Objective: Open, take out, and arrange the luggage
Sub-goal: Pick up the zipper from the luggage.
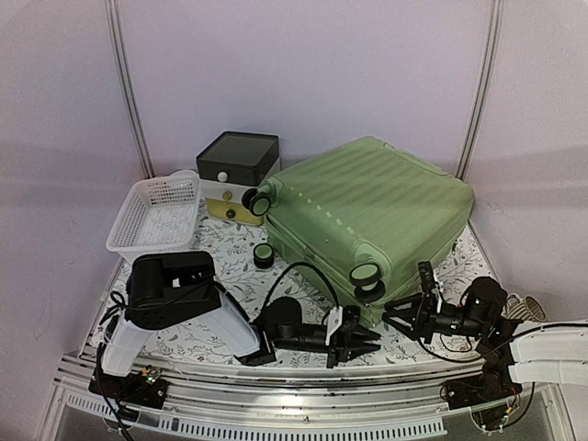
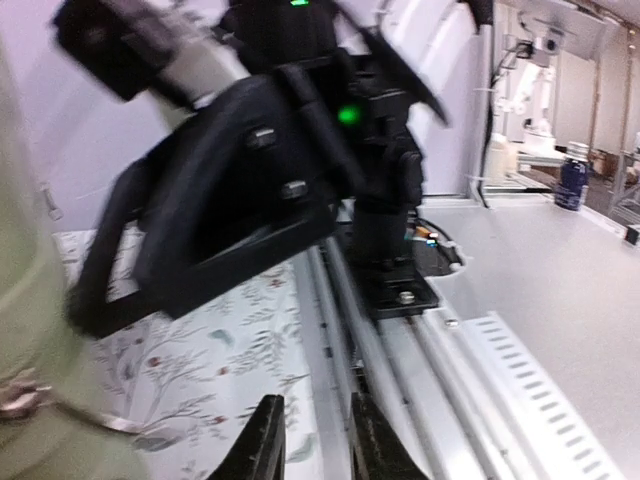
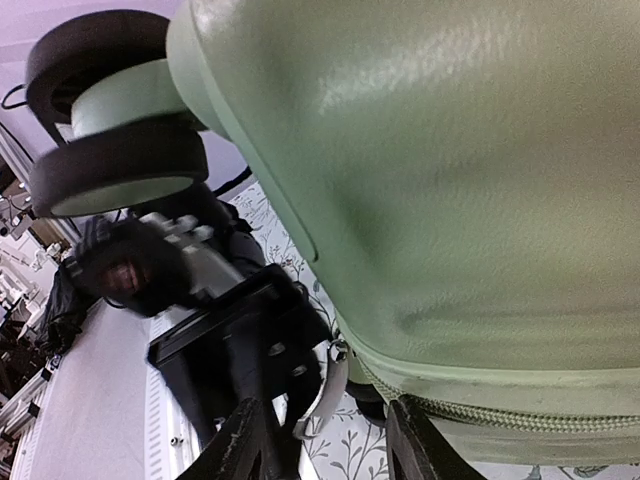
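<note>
The luggage (image 1: 367,202) is a large light-green ribbed suitcase lying flat and closed on the floral cloth, with black caster wheels (image 1: 366,276) at its near corner. My left gripper (image 1: 372,342) points right just in front of that corner. In the left wrist view the left gripper (image 2: 315,445) is open, with nothing between its fingers and only cloth and rail below. My right gripper (image 1: 393,314) faces it from the right. Under the shell (image 3: 450,180) the right gripper (image 3: 330,445) is open. A silver zipper pull (image 3: 335,385) hangs in the gap ahead, touching neither finger.
A white mesh basket (image 1: 156,213) stands at the back left, with a dark-lidded white-and-yellow drawer box (image 1: 237,175) beside it against the suitcase. A metal rail (image 1: 276,386) runs along the table's near edge. The two grippers are very close to each other.
</note>
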You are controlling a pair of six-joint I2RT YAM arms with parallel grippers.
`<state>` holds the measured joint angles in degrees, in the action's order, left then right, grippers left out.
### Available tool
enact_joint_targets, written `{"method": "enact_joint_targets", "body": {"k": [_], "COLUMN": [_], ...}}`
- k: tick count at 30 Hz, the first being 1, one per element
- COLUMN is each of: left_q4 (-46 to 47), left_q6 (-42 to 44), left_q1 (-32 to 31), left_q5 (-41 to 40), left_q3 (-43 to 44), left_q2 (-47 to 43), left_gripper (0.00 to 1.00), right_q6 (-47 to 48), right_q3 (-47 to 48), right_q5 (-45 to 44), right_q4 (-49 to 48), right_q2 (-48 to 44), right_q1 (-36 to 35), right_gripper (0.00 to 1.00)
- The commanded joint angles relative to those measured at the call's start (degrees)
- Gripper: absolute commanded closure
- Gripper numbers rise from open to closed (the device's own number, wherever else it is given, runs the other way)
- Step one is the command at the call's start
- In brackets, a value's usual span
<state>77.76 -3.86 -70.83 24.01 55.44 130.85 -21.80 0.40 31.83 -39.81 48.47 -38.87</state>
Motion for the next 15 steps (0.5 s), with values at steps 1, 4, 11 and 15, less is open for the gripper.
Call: {"method": "enact_joint_targets", "body": {"k": [1,4,11,15], "left_q4": [3.33,3.46,7.30,9.52], "left_q6": [4.46,4.86,4.24,3.75], "left_q1": [-3.68,-3.68,-3.43,-2.95], "left_q5": [0.98,-0.43,-4.91,-9.89], "left_q3": [-2.67,-4.02,-7.92,-12.23], "left_q2": [-3.85,-4.68,-6.04,-8.26], "left_gripper": [0.75,0.80,0.80,0.80], "right_q6": [0.72,0.54,-2.15,-2.54], "right_q3": [-1.77,-2.06,-2.44,-2.79], "right_q5": [-2.12,-2.47,-4.97,-12.48], "right_q4": [-1.51,-0.53,0.04,-0.66], "right_q2": [1.68,1.90,2.61,3.15], "right_q1": [-1.26,-1.53,-3.80,-8.27], "right_gripper": [0.59,0.61,0.60,0.60]}}
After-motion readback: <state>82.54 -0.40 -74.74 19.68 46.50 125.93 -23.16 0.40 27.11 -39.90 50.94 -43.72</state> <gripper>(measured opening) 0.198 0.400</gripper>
